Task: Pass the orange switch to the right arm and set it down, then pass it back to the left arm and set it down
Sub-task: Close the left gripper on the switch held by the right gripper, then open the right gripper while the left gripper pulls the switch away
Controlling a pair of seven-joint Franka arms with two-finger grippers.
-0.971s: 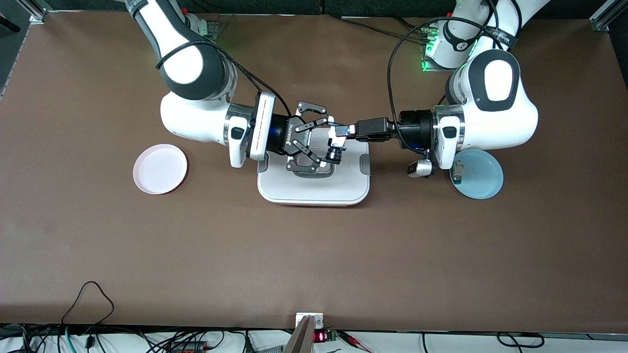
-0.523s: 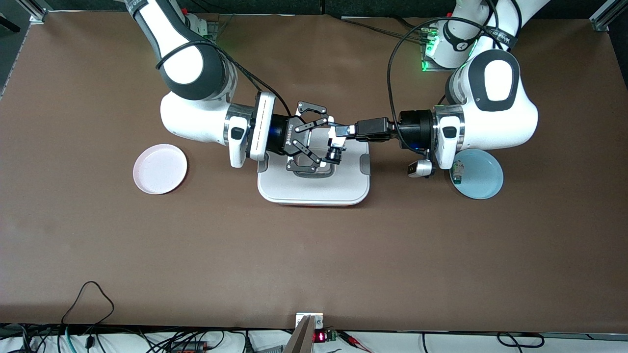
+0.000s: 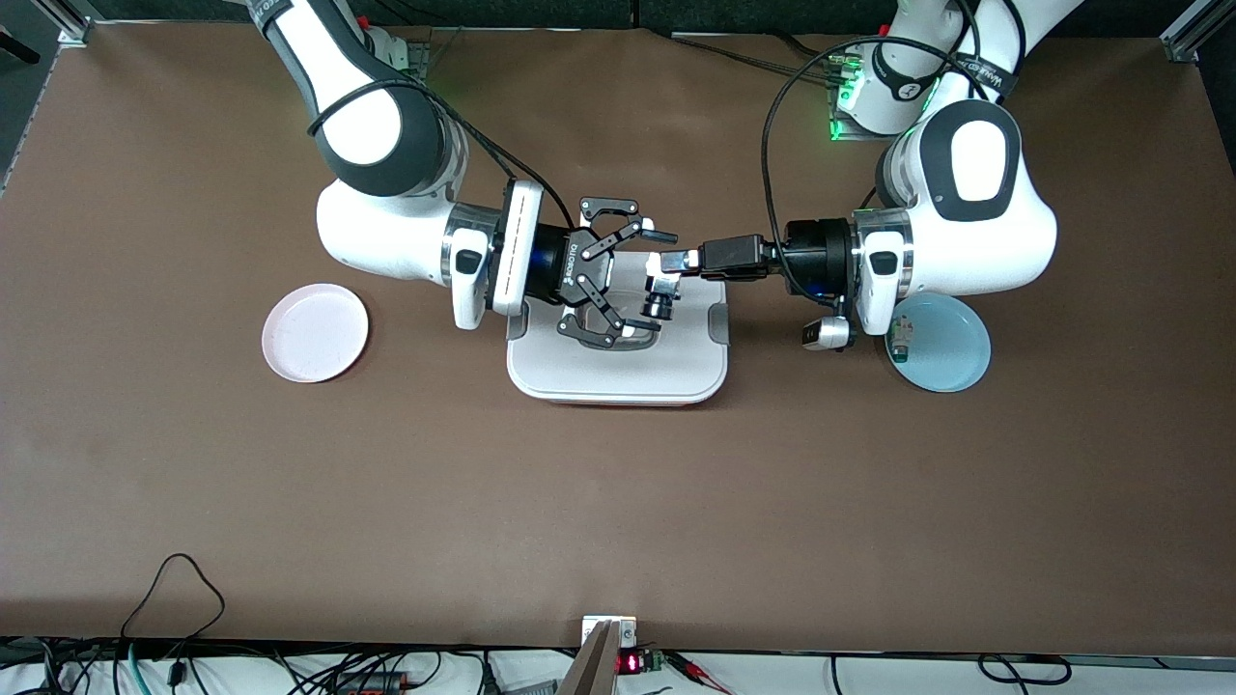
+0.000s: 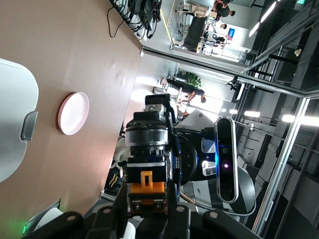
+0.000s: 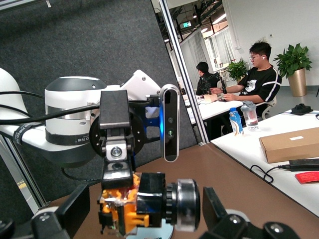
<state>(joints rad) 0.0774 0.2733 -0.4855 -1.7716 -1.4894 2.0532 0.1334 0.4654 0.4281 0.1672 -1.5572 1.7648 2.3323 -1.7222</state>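
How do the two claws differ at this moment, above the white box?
The left claw is shut on the orange switch; the right claw stands wide open and holds nothing. The left claw is slim with two straight fingers, while the right claw is a broad black linkage with splayed fingers. Both are over the white box, facing each other, with the switch between the right claw's open fingers.

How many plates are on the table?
2. The pink plate lies toward the right arm's end of the table; the blue plate lies toward the left arm's end, partly under that arm. I see no others.
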